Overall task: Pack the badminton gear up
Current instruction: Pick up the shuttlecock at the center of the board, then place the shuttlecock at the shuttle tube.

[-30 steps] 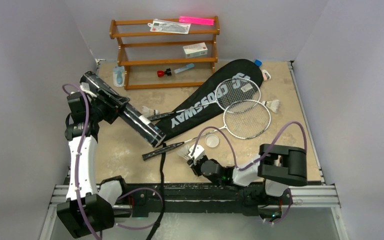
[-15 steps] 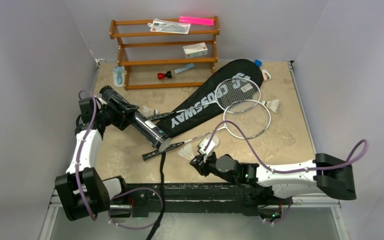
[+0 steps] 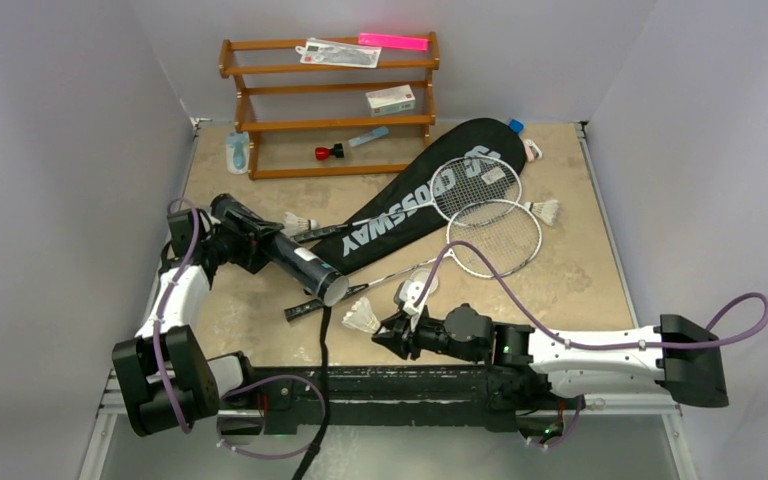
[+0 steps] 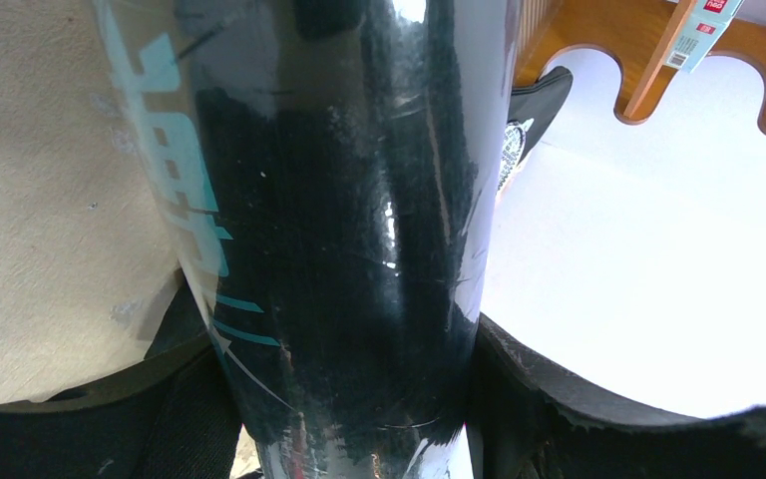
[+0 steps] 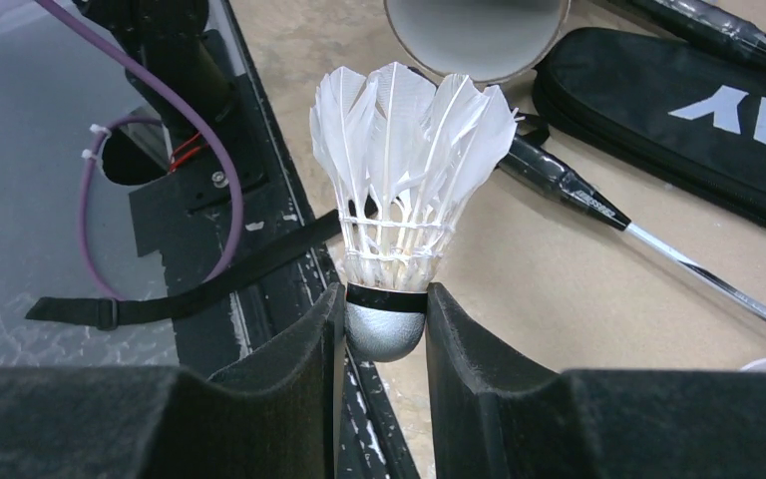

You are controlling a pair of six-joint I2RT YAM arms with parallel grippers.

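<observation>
My left gripper (image 3: 245, 243) is shut on the dark tube (image 3: 290, 258), which lies slanted over the table with its open end (image 3: 335, 290) toward the front. In the left wrist view the tube (image 4: 339, 249) fills the space between the fingers (image 4: 519, 369). My right gripper (image 5: 384, 329) is shut on the round cork base of a white shuttlecock (image 5: 399, 170), feathers pointing at the tube's mouth (image 5: 479, 35) a short way off. Two rackets (image 3: 493, 238) lie partly on the black CROSSWAY bag (image 3: 410, 205). Other shuttlecocks lie by the bag (image 3: 302, 222) and at the right (image 3: 545, 210).
A brown wooden rack (image 3: 328, 100) with a white box and a pink strip stands at the back. A small round white lid (image 3: 412, 293) lies beside the right wrist. One racket's black handle (image 5: 569, 185) and a bag strap (image 3: 324, 340) lie near the front edge.
The left arm has lowered the tube and swung its open end toward the front. The right arm has raised the shuttlecock from the table.
</observation>
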